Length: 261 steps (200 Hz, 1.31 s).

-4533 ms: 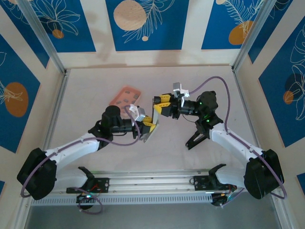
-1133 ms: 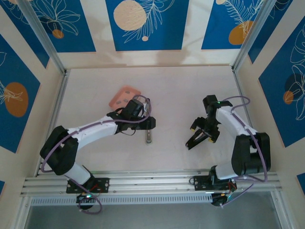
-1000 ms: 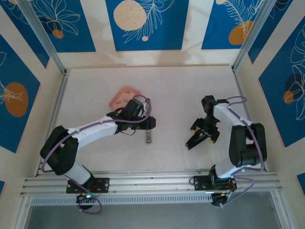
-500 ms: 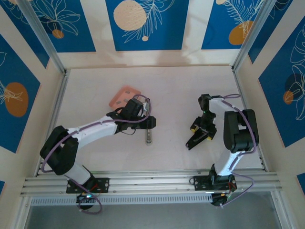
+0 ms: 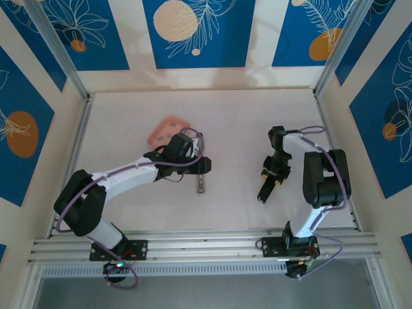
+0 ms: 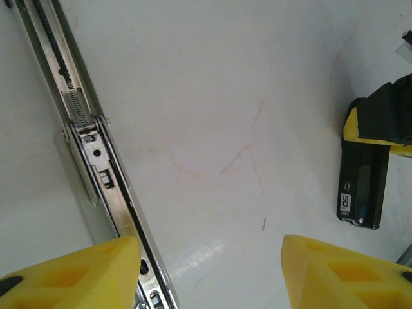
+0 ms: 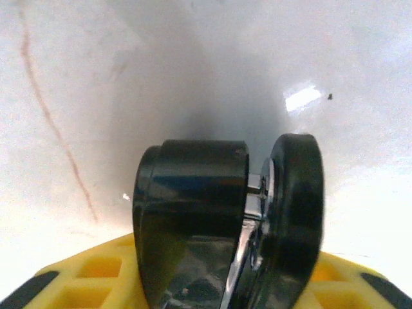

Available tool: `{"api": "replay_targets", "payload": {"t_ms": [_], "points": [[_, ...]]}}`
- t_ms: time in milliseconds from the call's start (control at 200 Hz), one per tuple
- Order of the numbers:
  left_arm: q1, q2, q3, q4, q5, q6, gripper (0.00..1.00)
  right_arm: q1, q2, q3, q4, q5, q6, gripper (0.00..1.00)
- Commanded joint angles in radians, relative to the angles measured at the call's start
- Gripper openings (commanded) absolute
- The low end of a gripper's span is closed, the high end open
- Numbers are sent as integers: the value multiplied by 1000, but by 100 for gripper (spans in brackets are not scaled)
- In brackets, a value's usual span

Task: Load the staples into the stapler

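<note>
The stapler's black part [image 5: 264,192] lies on the table right of centre, folded into one slim line. My right gripper [image 5: 271,175] is shut on its far end, and in the right wrist view its rounded black end [image 7: 193,206] fills the gap between the yellow fingers [image 7: 84,277]. The left wrist view has it at the right edge [image 6: 360,187]. A silver metal bar [image 5: 201,185] with a spring [image 6: 96,154] lies under my left gripper [image 5: 203,168], which stands open [image 6: 212,270] and holds nothing. The staples are too small to make out.
A salmon-pink tray [image 5: 162,132] lies behind the left gripper, partly covered by the left arm. Bare table stretches between the silver bar and the black part. Metal frame rails run along the near edge [image 5: 206,248] and both sides.
The right gripper has closed on the black part, whose two spread arms have come together into one line. The right arm has folded nearer its base. The left arm has moved down.
</note>
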Motion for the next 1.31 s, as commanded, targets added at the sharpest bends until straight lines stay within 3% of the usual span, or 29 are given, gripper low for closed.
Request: {"api": "replay_targets", "payload": {"t_ms": [0,120,235,345,425,735,1105,1300], "points": [[11,-52,-17,60,50,58,59,9,-122,-52,59,-65,10,34],[10,-83,-52,168,124,89,58,46,-246,-100,159,-160,-4,31],[9,-113,-137,401,250,76,56,101,-392,-150,301,-256,-4,31],[0,-126,-222,660,327,45,55,156,-540,-234,515,-362,88,30],[-10,-125,-251,750,358,47,55,207,-615,-299,673,-405,163,29],[-66,-101,-241,706,366,94,54,392,-680,-322,807,-338,219,29],[-101,-105,-211,545,253,165,54,436,-672,-293,879,-329,242,30],[-103,-111,-223,540,193,145,45,439,-672,-275,887,-340,236,30]]}}
